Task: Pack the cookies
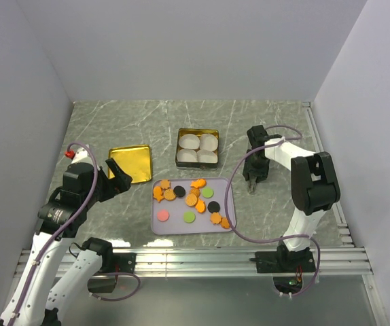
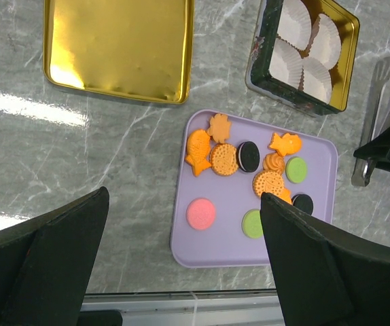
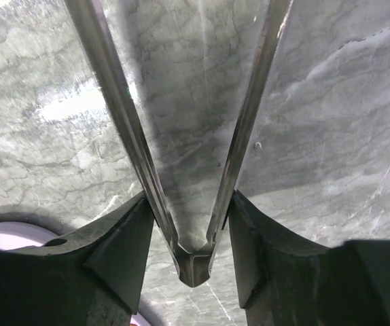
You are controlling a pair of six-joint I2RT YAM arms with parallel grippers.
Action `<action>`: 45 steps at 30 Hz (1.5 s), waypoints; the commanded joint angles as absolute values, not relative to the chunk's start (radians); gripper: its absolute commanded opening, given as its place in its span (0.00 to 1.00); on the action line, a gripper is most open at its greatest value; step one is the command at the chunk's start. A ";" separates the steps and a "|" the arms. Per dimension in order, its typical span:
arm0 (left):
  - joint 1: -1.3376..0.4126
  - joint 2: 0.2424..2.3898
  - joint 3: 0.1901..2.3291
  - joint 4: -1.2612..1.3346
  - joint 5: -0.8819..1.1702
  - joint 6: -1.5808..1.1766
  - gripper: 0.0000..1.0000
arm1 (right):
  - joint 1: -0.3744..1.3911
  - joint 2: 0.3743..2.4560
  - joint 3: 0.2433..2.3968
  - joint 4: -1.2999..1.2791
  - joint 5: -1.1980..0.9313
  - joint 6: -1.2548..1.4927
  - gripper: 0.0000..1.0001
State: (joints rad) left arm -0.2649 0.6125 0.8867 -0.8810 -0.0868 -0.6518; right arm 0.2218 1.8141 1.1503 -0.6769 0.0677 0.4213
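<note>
The cookies (image 1: 191,200) lie loose on a lilac tray (image 1: 164,227): mostly orange, with some black, green and one pink (image 2: 200,213). In the left wrist view they spread over the tray (image 2: 212,248). My left gripper (image 1: 117,178) hangs open left of the tray, nothing between its fingers (image 2: 52,251). My right gripper (image 1: 252,180) stands right of the tray, low over the table. Its fingers (image 3: 123,244) press on both arms of a pair of metal tongs (image 3: 123,115), near the hinge end; the tongs' tips are in view in the left wrist view.
A rectangular tin (image 1: 198,148) with white paper cups (image 2: 310,51) stands behind the tray. Its gold lid (image 1: 130,163) lies upturned to the left. The tongs (image 2: 375,115) show at the right edge of the left wrist view. Walls enclose the marble table.
</note>
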 commanded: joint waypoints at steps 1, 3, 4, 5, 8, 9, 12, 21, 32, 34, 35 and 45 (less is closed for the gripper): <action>-0.261 0.614 0.885 -0.864 -0.089 -0.661 1.00 | 0.218 1.755 1.178 -0.725 0.109 0.410 0.52; -0.261 0.615 0.885 -0.864 -0.087 -0.661 0.99 | 0.218 1.723 1.202 -0.744 0.135 0.400 0.47; -0.261 0.618 0.884 -0.862 -0.086 -0.660 0.99 | 0.219 1.712 1.212 -0.756 0.140 0.400 0.46; -0.261 0.624 0.885 -0.864 -0.083 -0.660 0.99 | 0.219 1.691 1.221 -0.778 0.146 0.396 0.45; -0.261 0.630 0.885 -0.862 -0.078 -0.655 0.99 | 0.219 1.642 1.252 -0.821 0.138 0.390 0.41; -0.261 0.632 0.885 -0.862 -0.078 -0.657 0.99 | 0.221 1.629 1.267 -0.843 0.138 0.391 0.40; -0.261 0.632 0.884 -0.864 -0.081 -0.658 0.99 | 0.225 1.576 1.299 -0.879 0.129 0.397 0.40; -0.261 0.655 0.891 -0.876 -0.101 -0.669 0.99 | 0.250 1.486 1.426 -1.037 0.129 0.400 0.39; -0.261 0.660 0.919 -0.893 -0.138 -0.672 0.99 | 0.333 1.479 1.669 -1.195 0.089 0.400 0.39; -0.261 0.661 0.933 -0.887 -0.163 -0.669 1.00 | 0.360 1.486 1.709 -1.216 0.072 0.403 0.40; -0.261 0.664 0.937 -0.881 -0.157 -0.661 0.99 | 0.370 1.497 1.742 -1.224 0.063 0.403 0.40; -0.261 0.670 0.897 -0.807 -0.064 -0.646 1.00 | 0.543 1.597 1.914 -1.285 0.011 0.419 0.41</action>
